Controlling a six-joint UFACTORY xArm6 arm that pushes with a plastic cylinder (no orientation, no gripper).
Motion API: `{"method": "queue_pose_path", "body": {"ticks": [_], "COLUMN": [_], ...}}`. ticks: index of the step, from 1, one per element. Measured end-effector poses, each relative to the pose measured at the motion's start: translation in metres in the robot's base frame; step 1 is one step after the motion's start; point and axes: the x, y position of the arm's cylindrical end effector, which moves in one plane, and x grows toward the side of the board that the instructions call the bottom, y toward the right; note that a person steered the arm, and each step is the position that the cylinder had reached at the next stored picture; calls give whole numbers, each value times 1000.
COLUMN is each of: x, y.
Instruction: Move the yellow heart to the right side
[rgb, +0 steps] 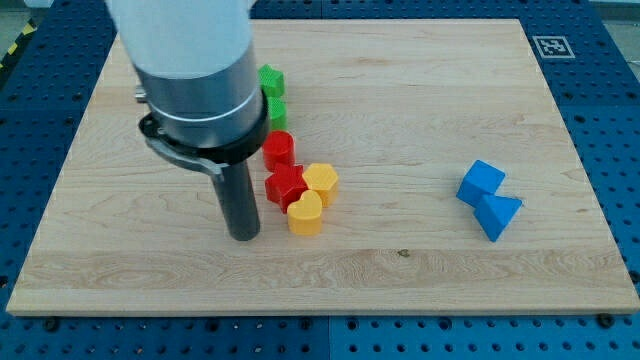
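Note:
The yellow heart (306, 213) lies left of the board's middle, touching a red block (285, 185) above it and a yellow hexagon (321, 181) at its upper right. My tip (243, 236) rests on the board just to the left of the yellow heart, with a small gap between them. The rod rises from there into the large grey arm body at the view's top left.
A red cylinder (279, 149) stands above the red block. Two green blocks (272, 80) (274, 110) lie above it, partly hidden by the arm. Two blue blocks (481, 182) (497, 214) touch each other at the view's right. The wooden board (400, 100) ends near the view's bottom.

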Motion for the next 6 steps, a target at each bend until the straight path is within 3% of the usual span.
{"method": "queue_pose_path", "body": {"ticks": [2, 6], "x": [0, -16], "y": [6, 129]}}
